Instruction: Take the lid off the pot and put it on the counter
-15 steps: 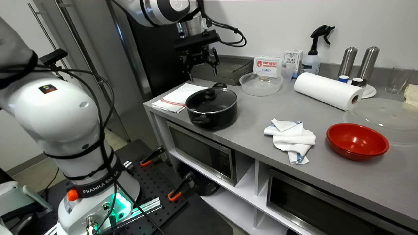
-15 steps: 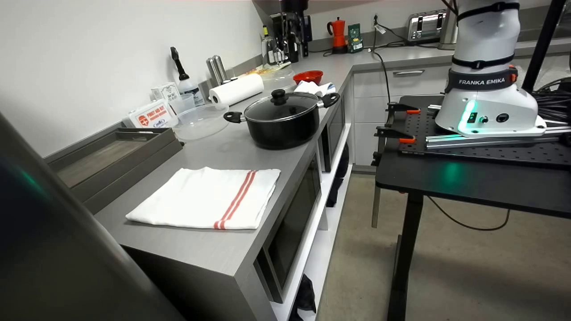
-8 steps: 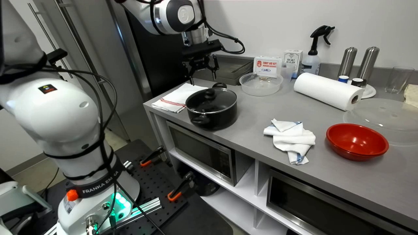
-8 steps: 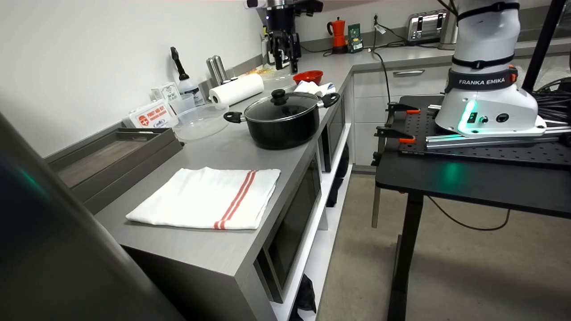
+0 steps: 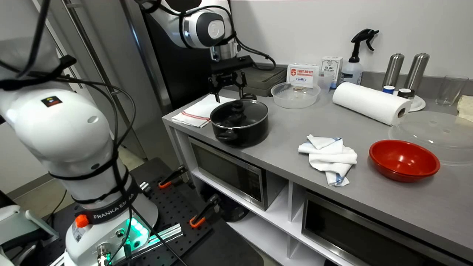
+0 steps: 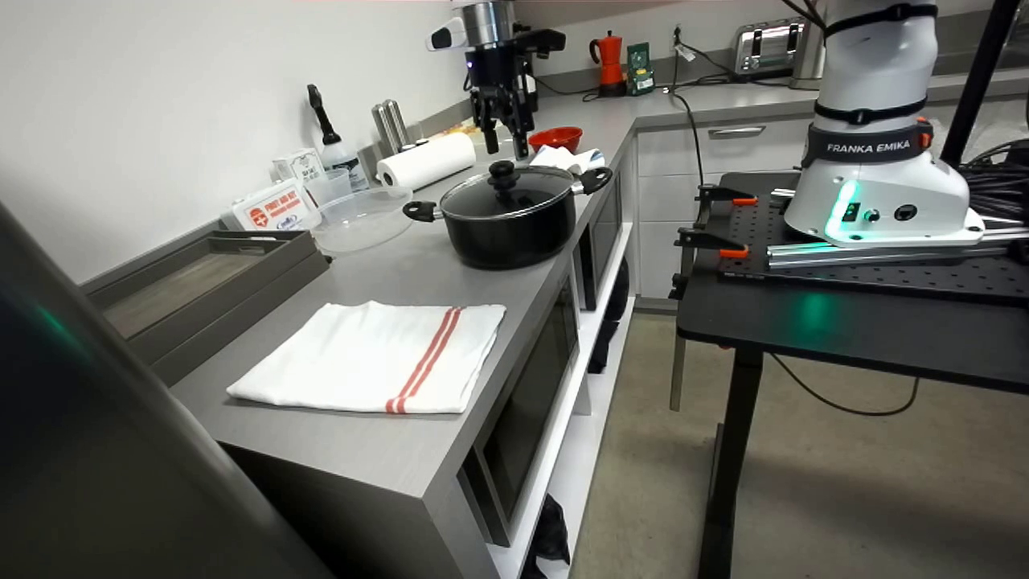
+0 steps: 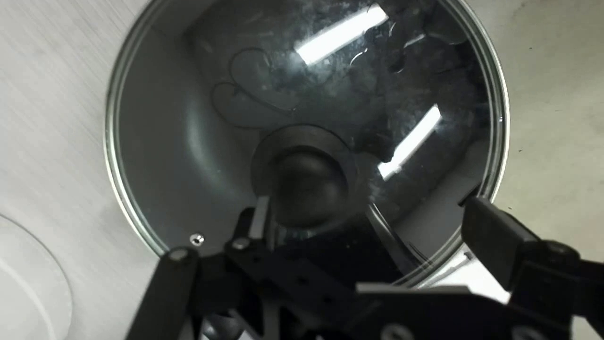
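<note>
Behind a long grey surface rises a white wall, and a microwave stands on a white shelf underneath. The end effector points down over the glass lid, apart from it, with its two fingers spread wide. Across the wrist view, the lid's dark knob shows between those fingers, closer to one than to the other. The lid sits on the black pot, which stands upright near the front edge of the surface, its two handles jutting from opposite sides. Near the pot lies a folded white towel with red stripes. Toward the wall stand a dark grey tray and a clear dish, with a first aid kit just beside the dish. Farther along are a box of sea salt, a spray bottle and a roll of paper towels on its side. A crumpled white cloth and a red bowl rest well apart from the pot, near each other. In an exterior view, a red moka pot stands near a toaster.
</note>
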Robot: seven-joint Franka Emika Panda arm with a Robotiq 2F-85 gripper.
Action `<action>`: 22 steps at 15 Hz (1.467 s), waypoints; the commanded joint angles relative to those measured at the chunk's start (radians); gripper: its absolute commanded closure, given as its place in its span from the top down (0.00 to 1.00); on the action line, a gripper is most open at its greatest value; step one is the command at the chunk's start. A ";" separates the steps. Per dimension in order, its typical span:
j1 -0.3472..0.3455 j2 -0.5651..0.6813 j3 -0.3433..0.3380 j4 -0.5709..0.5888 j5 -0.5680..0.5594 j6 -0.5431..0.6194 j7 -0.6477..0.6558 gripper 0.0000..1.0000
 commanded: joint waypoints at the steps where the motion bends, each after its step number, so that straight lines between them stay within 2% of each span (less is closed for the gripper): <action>1: -0.041 0.057 0.027 0.049 0.031 0.012 -0.055 1.00; 8: -0.089 0.111 0.048 0.086 0.029 0.007 -0.081 1.00; 9: -0.093 0.115 0.051 0.089 0.028 0.008 -0.083 0.83; 10: -0.098 0.117 0.054 0.090 0.028 0.008 -0.085 0.74; 16: -0.112 0.123 0.063 0.099 0.024 0.008 -0.086 0.28; 17: -0.113 0.121 0.064 0.100 0.024 0.008 -0.086 0.25; 22: -0.114 0.093 0.068 0.078 0.020 0.005 -0.080 0.25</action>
